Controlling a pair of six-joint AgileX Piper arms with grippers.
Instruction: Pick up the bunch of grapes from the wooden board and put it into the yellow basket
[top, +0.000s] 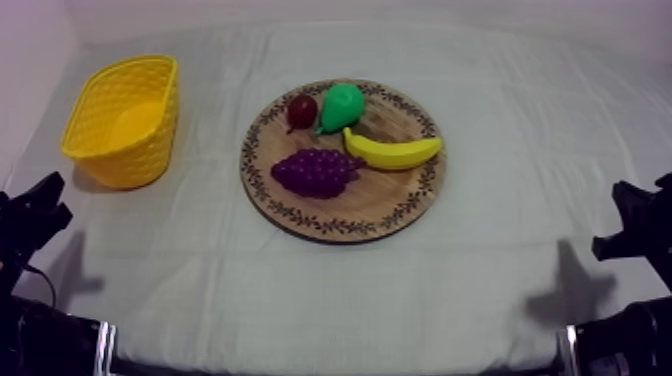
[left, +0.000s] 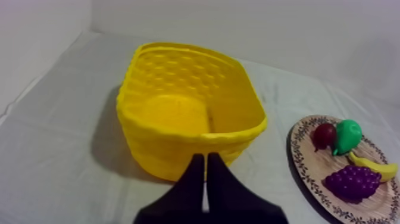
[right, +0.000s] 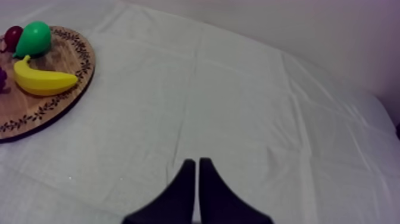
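A purple bunch of grapes (top: 316, 171) lies on the front left part of the round wooden board (top: 343, 214) in the middle of the table. The yellow basket (top: 126, 118) stands at the far left, its inside bare. My left gripper (top: 38, 205) hovers above the table at the left edge, shut on nothing; from its wrist its fingers (left: 205, 170) form a narrow wedge just before the basket (left: 189, 116), with the grapes (left: 352, 182) off to the side. My right gripper (top: 630, 218) hovers above the table at the right edge, shut, its wedge (right: 197, 168) over bare cloth.
On the board with the grapes lie a yellow banana (top: 392, 151), a green pear (top: 341, 106) and a small red fruit (top: 301, 110). Grey-white cloth stretches between board and basket and to the board's right.
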